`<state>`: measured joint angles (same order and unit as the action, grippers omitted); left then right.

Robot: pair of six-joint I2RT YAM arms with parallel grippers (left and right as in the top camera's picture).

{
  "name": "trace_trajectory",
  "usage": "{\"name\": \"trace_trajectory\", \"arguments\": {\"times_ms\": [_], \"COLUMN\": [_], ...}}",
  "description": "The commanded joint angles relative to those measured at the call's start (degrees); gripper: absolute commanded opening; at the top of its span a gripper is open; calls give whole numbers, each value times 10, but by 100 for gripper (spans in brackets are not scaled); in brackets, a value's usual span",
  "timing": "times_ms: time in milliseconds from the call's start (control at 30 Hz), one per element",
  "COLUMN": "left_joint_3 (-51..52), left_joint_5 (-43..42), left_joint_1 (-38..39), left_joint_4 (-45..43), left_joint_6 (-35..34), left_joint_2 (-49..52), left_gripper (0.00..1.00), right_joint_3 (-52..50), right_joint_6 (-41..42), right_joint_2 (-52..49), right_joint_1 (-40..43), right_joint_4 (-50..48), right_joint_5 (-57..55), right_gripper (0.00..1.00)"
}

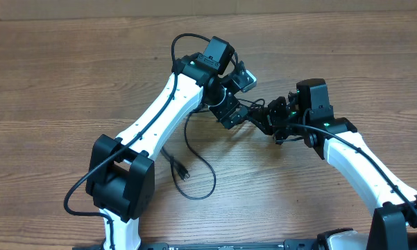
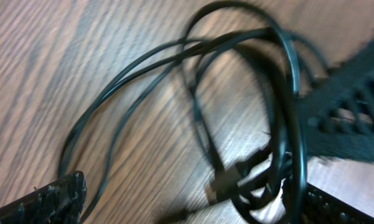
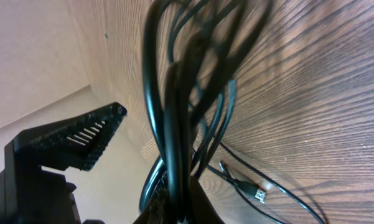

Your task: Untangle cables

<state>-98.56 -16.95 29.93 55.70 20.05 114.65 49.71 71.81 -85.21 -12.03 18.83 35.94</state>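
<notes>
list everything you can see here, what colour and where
cables: tangled bunch, exact count unclear, black, lifted between the two grippers, with one loop trailing on the table
usb plug: one, black with a metal tip, lying on the table at the end of the trailing loop
table: one, brown wood grain, under everything
left arm: one, white and black, reaching from the near left to the middle
right arm: one, white and black, reaching from the near right to the middle
left gripper: one, black, open, next to the bunch
right gripper: one, black, shut on the cables
</notes>
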Motion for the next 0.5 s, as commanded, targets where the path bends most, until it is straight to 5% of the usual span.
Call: {"name": "trace_trajectory", "arguments": {"times_ms": [0, 467], "left_joint_3": [-9, -9], "left_joint_5": [51, 51], "left_joint_1": [-1, -1], "left_joint_4": [-8, -24], "left_joint_6": [-38, -68], "left_joint_2": [-12, -10], "left_gripper": [100, 100], "right_joint_3": [2, 2], "right_joint_6": [-5, -36], "right_joint_2": [-1, -1], "right_joint_1": [2, 1], "right_joint_4": [-3, -3], "right_joint_5": [29, 68], "right_gripper": [4, 4]}}
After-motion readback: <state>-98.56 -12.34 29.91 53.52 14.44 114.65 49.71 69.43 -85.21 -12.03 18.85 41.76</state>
